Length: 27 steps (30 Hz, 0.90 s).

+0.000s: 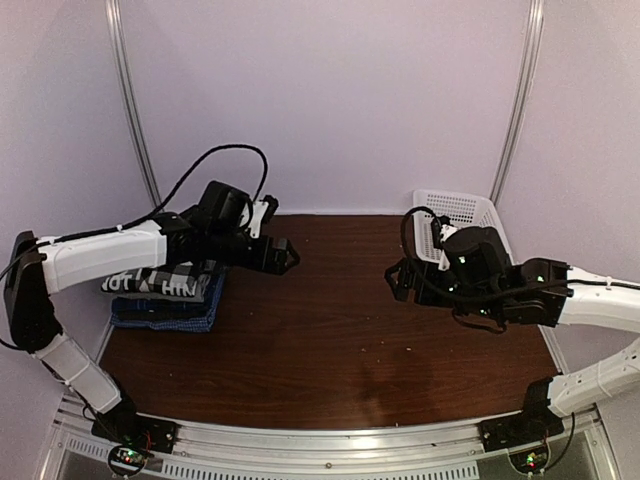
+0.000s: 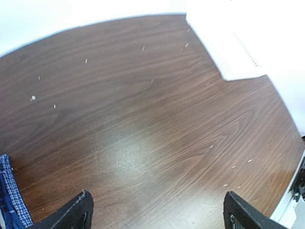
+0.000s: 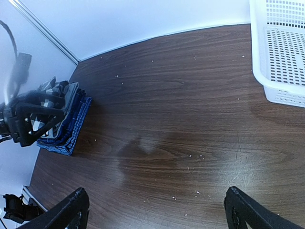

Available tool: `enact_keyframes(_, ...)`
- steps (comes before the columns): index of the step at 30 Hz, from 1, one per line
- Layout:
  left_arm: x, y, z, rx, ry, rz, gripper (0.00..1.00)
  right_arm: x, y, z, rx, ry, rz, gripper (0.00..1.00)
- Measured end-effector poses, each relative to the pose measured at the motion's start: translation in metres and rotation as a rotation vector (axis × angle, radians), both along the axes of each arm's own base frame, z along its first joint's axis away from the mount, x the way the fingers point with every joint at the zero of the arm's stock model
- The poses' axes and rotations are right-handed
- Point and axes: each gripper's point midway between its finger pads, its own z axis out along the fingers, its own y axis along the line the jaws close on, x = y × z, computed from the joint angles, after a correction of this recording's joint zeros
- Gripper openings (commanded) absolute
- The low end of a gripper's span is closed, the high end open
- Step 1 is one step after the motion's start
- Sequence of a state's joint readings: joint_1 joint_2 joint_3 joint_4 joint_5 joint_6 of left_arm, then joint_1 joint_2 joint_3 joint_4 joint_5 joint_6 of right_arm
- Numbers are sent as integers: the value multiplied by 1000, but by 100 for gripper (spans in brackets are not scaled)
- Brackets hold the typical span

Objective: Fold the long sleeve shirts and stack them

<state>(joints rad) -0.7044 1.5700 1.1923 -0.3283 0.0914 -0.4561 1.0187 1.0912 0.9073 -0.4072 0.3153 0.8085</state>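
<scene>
The long sleeve shirts point(image 1: 165, 293) lie folded in one stack at the table's left edge, a black-and-white check one on top and blue checked ones beneath. In the right wrist view the stack point(image 3: 69, 119) lies at the far left. A corner of the blue checked shirt point(image 2: 10, 198) shows at the lower left of the left wrist view. My left gripper point(image 1: 285, 256) hovers just right of the stack, open and holding nothing point(image 2: 159, 212). My right gripper point(image 1: 398, 280) hangs over the right half of the table, open and holding nothing point(image 3: 157, 210).
A white lattice basket point(image 1: 462, 212) stands at the back right corner, with nothing showing inside it point(image 3: 281, 52). It shows blurred in the left wrist view point(image 2: 228, 52). The brown wooden table point(image 1: 340, 330) carries small pale crumbs. White walls close the back and sides.
</scene>
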Motion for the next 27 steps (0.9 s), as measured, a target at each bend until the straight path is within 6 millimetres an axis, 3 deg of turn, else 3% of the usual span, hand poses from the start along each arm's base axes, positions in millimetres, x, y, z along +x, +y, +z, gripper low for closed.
enact_keyframes(8, -28, 3, 81, -168, -145, -31, 98, -1, -2, 4, 24, -24, -1, 100)
enact_keyframes(14, -52, 22, 110, -250, -211, -27, 98, -1, -8, 15, 45, -68, -8, 100)
enact_keyframes(19, -62, 31, 112, -272, -214, -20, 98, 0, -13, 23, 62, -104, -15, 100)
enact_keyframes(27, -67, 36, 93, -256, -181, -11, 98, -2, -24, 37, 109, -154, -37, 100)
